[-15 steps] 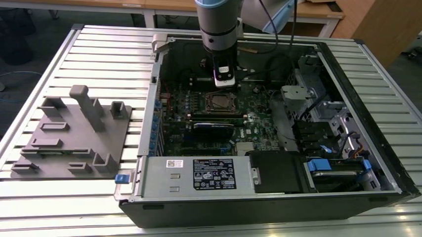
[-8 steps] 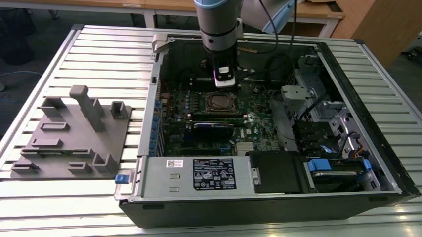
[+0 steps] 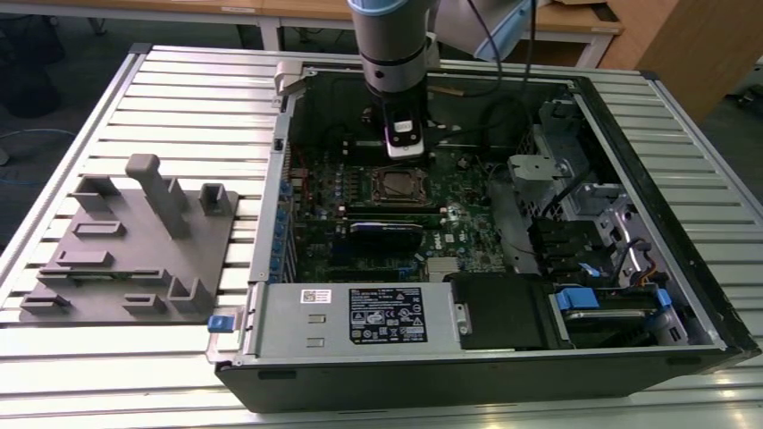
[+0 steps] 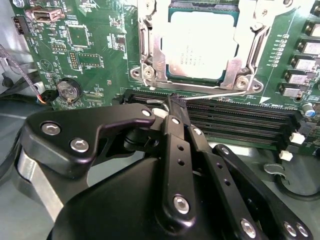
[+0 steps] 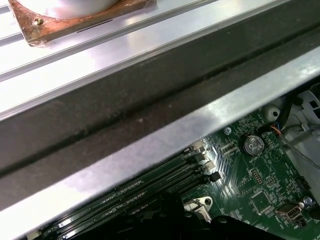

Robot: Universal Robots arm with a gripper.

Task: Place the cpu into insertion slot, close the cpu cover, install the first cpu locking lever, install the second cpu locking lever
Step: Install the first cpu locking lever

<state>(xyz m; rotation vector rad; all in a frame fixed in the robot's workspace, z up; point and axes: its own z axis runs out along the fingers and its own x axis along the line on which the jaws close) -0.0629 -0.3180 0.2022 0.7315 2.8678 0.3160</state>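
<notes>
Second wrist view: pincer (image 4: 175,102) seemingly pinches locking lever (image 4: 220,94); cpu (image 4: 200,47) sits under cpu cover (image 4: 243,46).

silver-grey cpu (image 4: 200,47) flat in the insertion slot (image 3: 378,187), silvery cpu cover (image 4: 151,50) down around it
</notes>
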